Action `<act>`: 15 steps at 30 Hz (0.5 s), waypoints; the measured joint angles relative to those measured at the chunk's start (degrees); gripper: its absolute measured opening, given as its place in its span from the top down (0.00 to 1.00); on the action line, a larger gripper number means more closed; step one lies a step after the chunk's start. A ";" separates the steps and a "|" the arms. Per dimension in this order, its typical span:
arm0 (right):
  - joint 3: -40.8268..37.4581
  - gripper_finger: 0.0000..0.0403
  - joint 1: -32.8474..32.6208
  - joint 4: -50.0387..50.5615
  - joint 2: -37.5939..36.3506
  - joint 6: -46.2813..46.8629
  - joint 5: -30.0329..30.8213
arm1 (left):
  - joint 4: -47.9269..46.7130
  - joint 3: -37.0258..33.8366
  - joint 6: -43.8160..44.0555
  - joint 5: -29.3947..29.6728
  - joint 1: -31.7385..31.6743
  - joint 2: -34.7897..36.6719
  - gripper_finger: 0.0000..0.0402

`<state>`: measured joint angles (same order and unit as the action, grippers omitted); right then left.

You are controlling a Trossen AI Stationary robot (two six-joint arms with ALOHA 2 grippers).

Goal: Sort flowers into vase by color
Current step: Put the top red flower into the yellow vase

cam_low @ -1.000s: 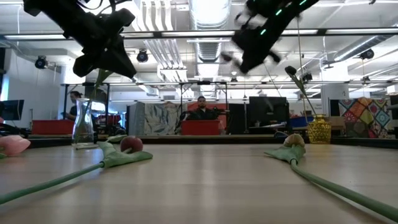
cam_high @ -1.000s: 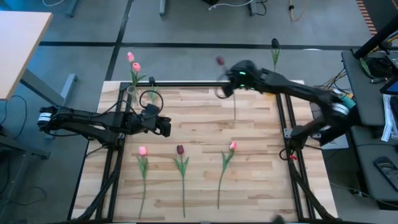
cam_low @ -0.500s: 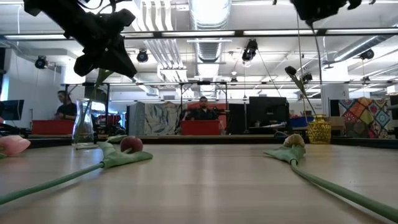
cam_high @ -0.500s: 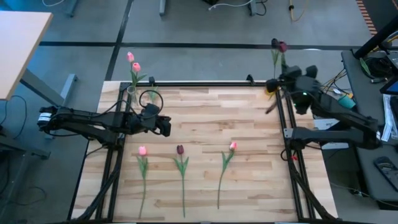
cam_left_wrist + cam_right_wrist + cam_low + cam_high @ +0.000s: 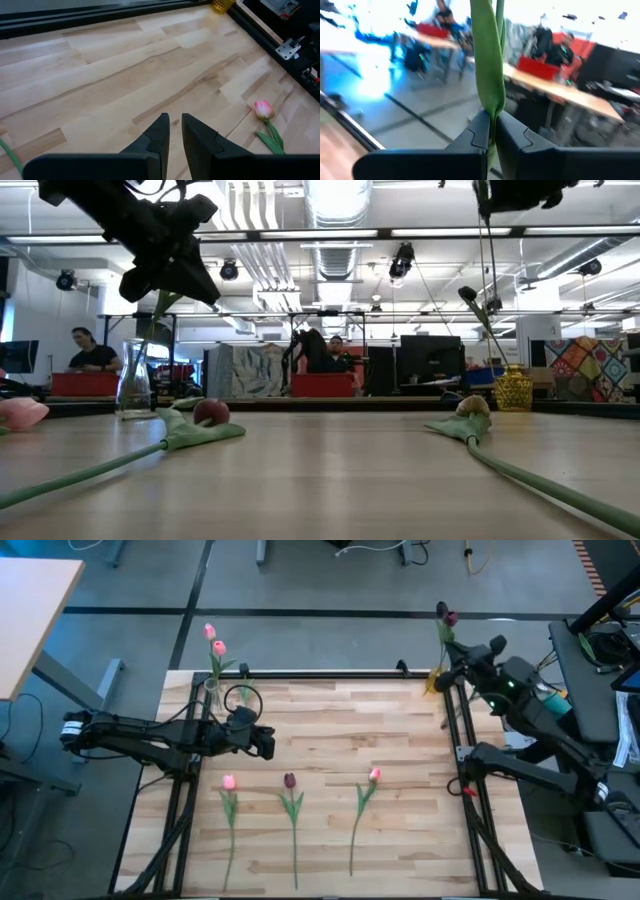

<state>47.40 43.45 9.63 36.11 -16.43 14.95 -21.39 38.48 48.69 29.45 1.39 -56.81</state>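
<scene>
My right gripper (image 5: 458, 662) is shut on a maroon tulip (image 5: 453, 616) over the table's far right corner, above a yellow vase (image 5: 513, 389). The vase holds another maroon tulip (image 5: 467, 295) by its stem. A clear glass vase (image 5: 212, 690) at the far left holds two pink tulips (image 5: 214, 640). A pink tulip (image 5: 229, 783), a maroon tulip (image 5: 289, 781) and a pink tulip (image 5: 375, 775) lie flat on the table. My left gripper (image 5: 268, 743) hovers shut and empty left of the table's middle. My right gripper pinches the maroon tulip's green stem and leaf (image 5: 490, 102) between its two fingers (image 5: 479, 131), which lie across the stem. The tulip stands about upright and clear of the table, head above the fingers, thin stem (image 5: 482, 260) hanging below. Whether its lower end is in the yellow vase cannot be told.
Black frame rails run along the table's left, right and far sides (image 5: 330, 676). People sit at desks in the room behind (image 5: 325, 352). Bare wood lies between the row of tulips and the far rail (image 5: 340, 720).
My right gripper has carried the maroon tulip from over the far middle of the table toward the far right corner, turning about so that the flower now stands upright beside the one in the yellow vase. It has stayed shut on the stem.
</scene>
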 joint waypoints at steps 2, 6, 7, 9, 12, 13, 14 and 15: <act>0.66 0.97 2.07 0.37 0.97 -1.14 0.59 | 0.00 0.00 -0.24 0.00 0.00 0.01 0.91; 0.91 0.98 4.15 -0.18 1.08 -4.49 4.58 | 0.00 0.00 -1.71 0.00 0.02 -0.01 0.91; 0.93 0.98 4.35 -0.98 0.81 -5.64 5.39 | 0.00 0.00 -2.15 0.00 0.00 0.00 0.91; 0.88 0.98 4.49 -1.91 0.35 -7.62 7.28 | 0.00 0.00 -2.67 0.00 0.01 -0.01 0.91; 0.65 0.98 4.51 -3.91 0.58 -10.87 9.29 | -0.01 0.00 -2.78 0.00 0.01 0.01 0.91; 0.65 0.98 4.50 -5.00 0.80 -11.66 9.30 | -0.01 0.00 -2.78 0.01 0.02 -0.01 0.91; 0.65 0.98 4.48 -5.71 1.17 -11.94 9.28 | -0.01 0.00 -2.78 0.02 0.01 0.01 0.91; 0.65 0.98 4.43 -6.24 1.50 -12.00 9.20 | -0.02 0.00 -2.78 0.01 0.01 -0.01 0.91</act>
<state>48.05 47.88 3.38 37.61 -28.42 24.15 -21.40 38.48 45.91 29.47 1.40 -56.82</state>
